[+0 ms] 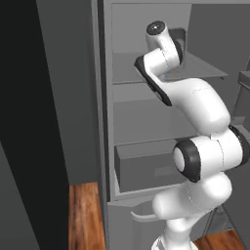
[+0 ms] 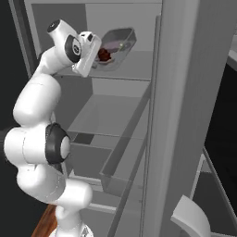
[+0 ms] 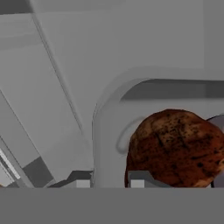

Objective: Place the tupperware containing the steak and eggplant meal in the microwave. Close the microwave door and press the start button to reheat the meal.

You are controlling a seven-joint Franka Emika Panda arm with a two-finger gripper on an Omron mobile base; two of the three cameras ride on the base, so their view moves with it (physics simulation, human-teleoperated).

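Gripping tupperware (image 2: 116, 47) rim, pincer (image 2: 98, 55) clamped; no readable writing.

Clamped by the gripper (image 2: 98, 56) at its near rim: the tupperware (image 2: 119, 45), tilted, holding the steak and eggplant meal (image 2: 106, 53), above a grey shelf (image 2: 125, 69) near its front edge.

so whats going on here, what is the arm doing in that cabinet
The white arm reaches up into an open grey fridge-like cabinet. Its gripper is shut on the rim of the tupperware, which sits tilted above the upper shelf. The brown steak lies inside the tub. The tub is not yet out of the cabinet, so the meal has yet to go to the microwave.
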